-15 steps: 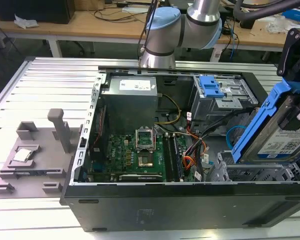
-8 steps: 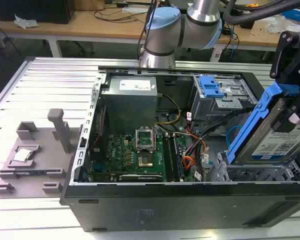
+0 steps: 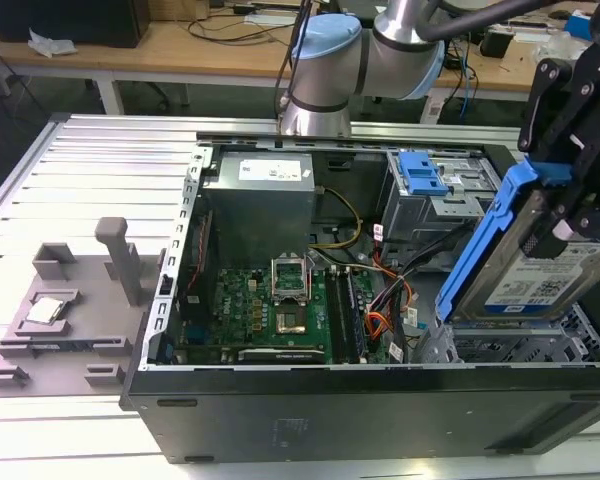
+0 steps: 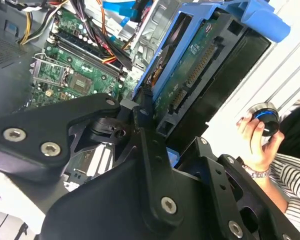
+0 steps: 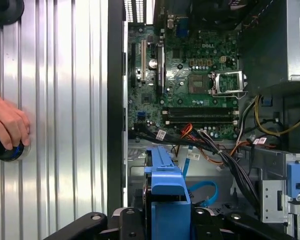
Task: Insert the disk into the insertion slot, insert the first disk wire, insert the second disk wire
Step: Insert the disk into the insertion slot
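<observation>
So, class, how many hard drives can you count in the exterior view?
1: the disk, in its blue carrier, held tilted by the gripper over the insertion slot at the exterior view's right. Others may be hidden inside the drive bays.

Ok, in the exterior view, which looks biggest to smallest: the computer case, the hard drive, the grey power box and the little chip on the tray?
1. Computer case.
2. Hard drive and grey power box: look alike; the drive seems nearer the camera, so unsure.
3. Chip.
</observation>
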Robot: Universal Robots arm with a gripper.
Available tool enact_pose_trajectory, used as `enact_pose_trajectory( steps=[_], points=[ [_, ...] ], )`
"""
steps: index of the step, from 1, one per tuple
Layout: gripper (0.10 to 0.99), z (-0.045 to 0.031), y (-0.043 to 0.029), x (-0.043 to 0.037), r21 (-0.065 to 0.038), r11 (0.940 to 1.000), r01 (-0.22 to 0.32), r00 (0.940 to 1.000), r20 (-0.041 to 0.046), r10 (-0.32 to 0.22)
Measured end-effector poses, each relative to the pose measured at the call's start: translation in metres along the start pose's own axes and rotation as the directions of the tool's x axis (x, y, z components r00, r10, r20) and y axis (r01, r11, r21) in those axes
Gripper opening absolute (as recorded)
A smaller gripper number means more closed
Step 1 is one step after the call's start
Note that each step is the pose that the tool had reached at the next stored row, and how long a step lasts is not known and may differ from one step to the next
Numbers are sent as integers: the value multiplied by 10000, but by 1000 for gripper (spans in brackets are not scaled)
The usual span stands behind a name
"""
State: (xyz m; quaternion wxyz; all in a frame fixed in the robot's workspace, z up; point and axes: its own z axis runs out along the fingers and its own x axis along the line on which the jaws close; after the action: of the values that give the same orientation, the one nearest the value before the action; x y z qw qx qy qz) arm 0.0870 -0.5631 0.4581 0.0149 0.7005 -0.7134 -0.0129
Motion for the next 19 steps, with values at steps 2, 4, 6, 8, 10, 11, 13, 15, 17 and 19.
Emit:
enact_pose_trajectory(
  steps=[2, 4, 6, 8, 10, 11, 13, 15, 17, 19],
  points=[
    [361, 6, 1, -47, -1, 10000, -1, 10000, 0, 1],
    [361, 29, 0, -82, -1, 10000, 0, 10000, -1, 0],
    [361, 58, -36, -113, 0, 10000, 42, 10000, -17, -42],
    [361, 81, -60, -126, 0, 9999, 118, 9999, -22, -118],
    [361, 108, -114, -136, 0, 9997, 236, 9997, -29, -236],
    [361, 122, -146, -140, 0, 9996, 290, 9996, -31, -290],
    [361, 141, -183, -143, -1, 9994, 357, 9994, -34, -357],
    [361, 159, -212, -145, -2, 9992, 408, 9992, -38, -408],
    [361, 180, -218, -145, -4, 9991, 418, 9991, -40, -418],
    [361, 214, -220, -145, -4, 9991, 419, 9991, -38, -419]
  ],
)
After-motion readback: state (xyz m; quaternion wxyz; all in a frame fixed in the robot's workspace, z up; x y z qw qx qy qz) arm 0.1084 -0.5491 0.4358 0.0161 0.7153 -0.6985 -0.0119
